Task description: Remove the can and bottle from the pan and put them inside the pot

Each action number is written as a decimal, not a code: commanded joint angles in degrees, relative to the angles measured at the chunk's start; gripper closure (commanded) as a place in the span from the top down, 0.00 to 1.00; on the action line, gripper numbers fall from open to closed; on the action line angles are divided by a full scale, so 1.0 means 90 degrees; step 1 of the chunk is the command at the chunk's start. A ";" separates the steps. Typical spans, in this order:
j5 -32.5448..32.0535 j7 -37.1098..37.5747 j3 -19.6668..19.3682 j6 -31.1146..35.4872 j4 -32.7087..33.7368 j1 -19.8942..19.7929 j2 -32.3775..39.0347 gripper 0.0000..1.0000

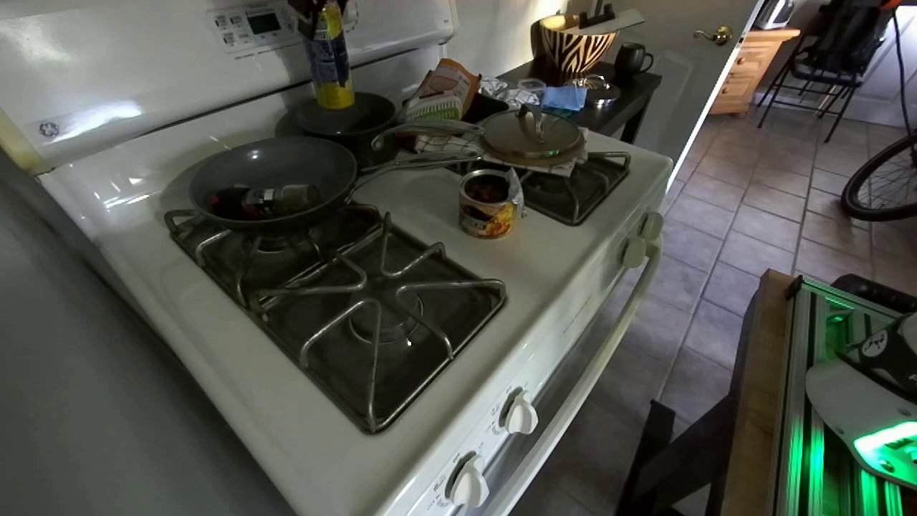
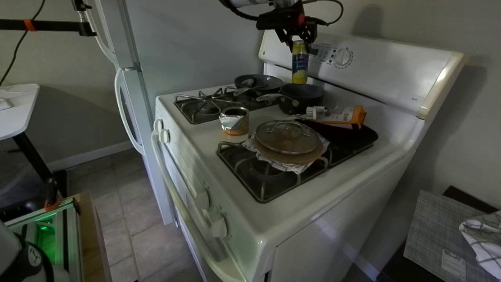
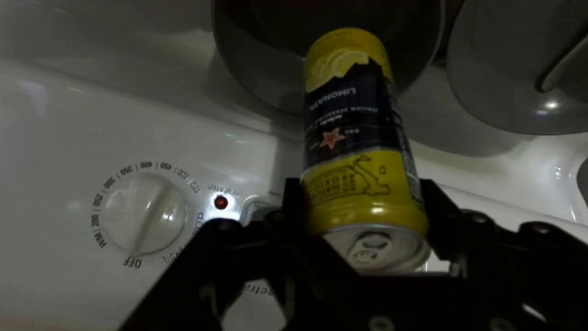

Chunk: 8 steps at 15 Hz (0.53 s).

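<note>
Step, my read: can (image 3: 353,124) into pot (image 2: 289,109). My gripper (image 3: 363,202) has can clamped over pot, height unclear. Next: lower, release, then fetch bottle (image 1: 265,201) lying in pan (image 1: 304,158), left of pot.

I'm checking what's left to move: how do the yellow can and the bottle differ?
The yellow can is upright; the bottle lies on its side. The yellow can is in the gripper, over the pot; the bottle is in the pan. The yellow can has a dark blue band; the bottle looks mostly dark. Both are longer than wide.
</note>
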 commanded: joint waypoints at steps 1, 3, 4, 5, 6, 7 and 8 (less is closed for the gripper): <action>-0.0136 0.0477 -0.0123 0.0197 -0.0250 0.0141 -0.0044 0.38; -0.0126 0.0594 -0.0142 0.0394 -0.0491 0.0142 -0.0112 0.38; -0.0149 0.0653 -0.0167 0.0524 -0.0594 0.0147 -0.0133 0.38; -0.0170 0.0719 -0.0206 0.0676 -0.0701 0.0141 -0.0139 0.38; -0.0218 0.0796 -0.0267 0.0824 -0.0798 0.0159 -0.0149 0.38; -0.0169 0.0799 -0.0273 0.0977 -0.0882 0.0119 -0.0108 0.38; -0.0132 0.0829 -0.0290 0.1063 -0.0956 0.0105 -0.0103 0.38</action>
